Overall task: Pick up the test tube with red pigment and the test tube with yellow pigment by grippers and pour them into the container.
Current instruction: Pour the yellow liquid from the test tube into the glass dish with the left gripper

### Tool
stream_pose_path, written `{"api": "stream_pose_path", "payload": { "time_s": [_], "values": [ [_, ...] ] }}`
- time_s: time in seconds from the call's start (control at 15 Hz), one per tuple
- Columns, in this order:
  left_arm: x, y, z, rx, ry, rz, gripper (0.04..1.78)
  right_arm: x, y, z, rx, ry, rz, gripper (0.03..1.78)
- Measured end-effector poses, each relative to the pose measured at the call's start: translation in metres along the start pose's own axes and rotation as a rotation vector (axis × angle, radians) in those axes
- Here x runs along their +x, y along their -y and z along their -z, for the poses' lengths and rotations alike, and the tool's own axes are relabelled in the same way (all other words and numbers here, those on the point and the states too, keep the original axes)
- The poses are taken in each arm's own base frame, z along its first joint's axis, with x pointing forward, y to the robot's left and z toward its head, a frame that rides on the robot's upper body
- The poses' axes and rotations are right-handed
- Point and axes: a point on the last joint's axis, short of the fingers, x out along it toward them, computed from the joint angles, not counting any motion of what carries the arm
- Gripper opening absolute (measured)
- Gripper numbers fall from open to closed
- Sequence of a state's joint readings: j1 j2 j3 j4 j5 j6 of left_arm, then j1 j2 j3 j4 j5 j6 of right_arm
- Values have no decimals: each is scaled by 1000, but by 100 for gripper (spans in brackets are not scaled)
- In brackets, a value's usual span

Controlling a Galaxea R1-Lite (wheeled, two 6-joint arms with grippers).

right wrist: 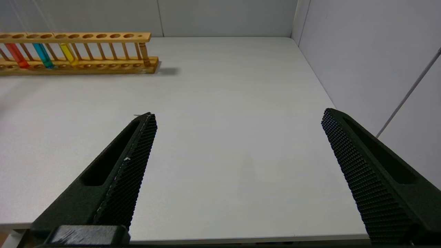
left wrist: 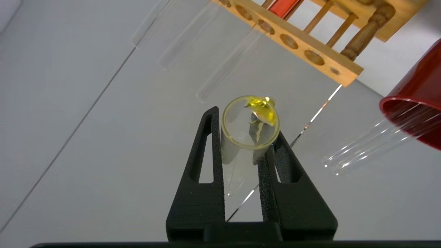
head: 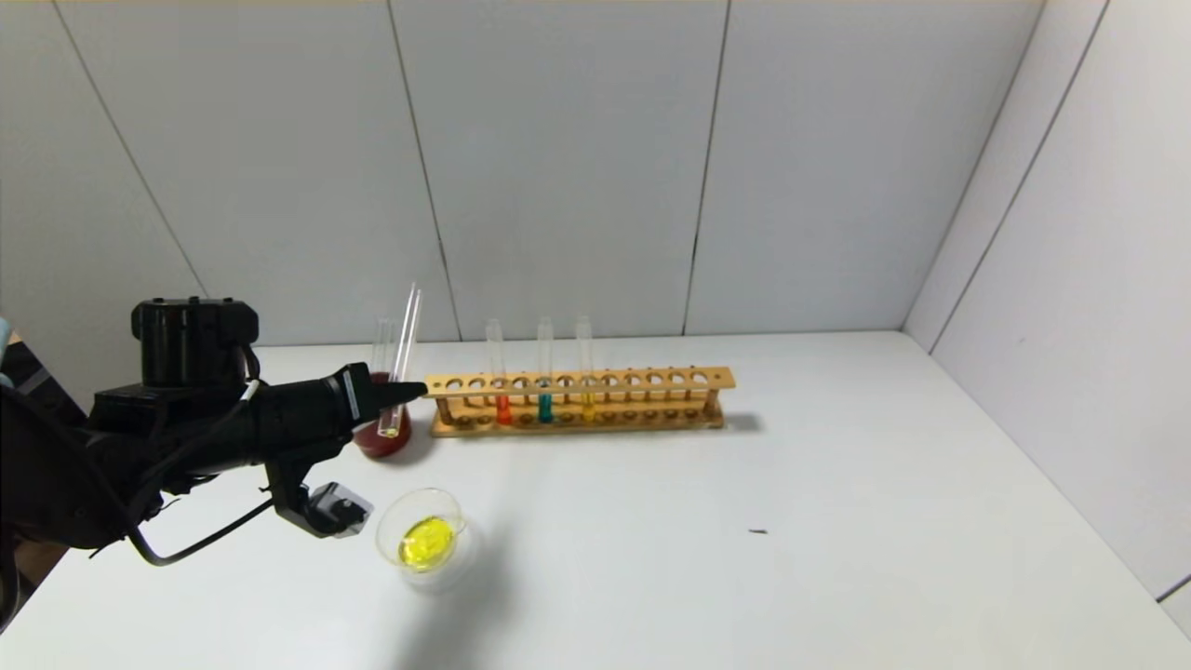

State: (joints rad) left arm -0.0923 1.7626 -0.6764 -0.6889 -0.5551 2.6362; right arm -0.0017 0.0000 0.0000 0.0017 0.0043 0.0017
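Observation:
My left gripper (head: 409, 391) is shut on a slim clear test tube (head: 407, 335) held nearly upright, with only a yellow trace in its bottom end, which overlaps the dark red cup (head: 381, 442). In the left wrist view my left gripper (left wrist: 246, 127) has the tube (left wrist: 234, 146) between its fingers, with yellow residue in the bottom end. The clear glass container (head: 423, 540) holds yellow liquid near the front. The red-pigment tube (head: 502, 408) and a yellow-pigment tube (head: 587, 405) stand in the wooden rack (head: 651, 380). My right gripper (right wrist: 239, 115) is open and empty.
A teal-liquid tube (head: 545, 407) stands between the red and yellow ones. An empty clear tube (head: 381, 344) leans in the red cup. A small dark speck (head: 758, 531) lies on the white table. Grey walls close the back and right.

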Motion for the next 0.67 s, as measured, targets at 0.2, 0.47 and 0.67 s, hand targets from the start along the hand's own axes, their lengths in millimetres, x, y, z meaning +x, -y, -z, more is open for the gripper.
{"api": "stream_pose_path", "payload": {
  "time_s": [0.2,0.47,0.67],
  "values": [
    [-2,-2,0,15,-3,-4,32,0,0,0,0,0,0,175],
    [-6,-4,-1,17,-7,-3,32,0,0,0,0,0,0,175],
    [-8,-5,-1,28,-13,-2,32,0,0,0,0,0,0,175]
  ]
}}
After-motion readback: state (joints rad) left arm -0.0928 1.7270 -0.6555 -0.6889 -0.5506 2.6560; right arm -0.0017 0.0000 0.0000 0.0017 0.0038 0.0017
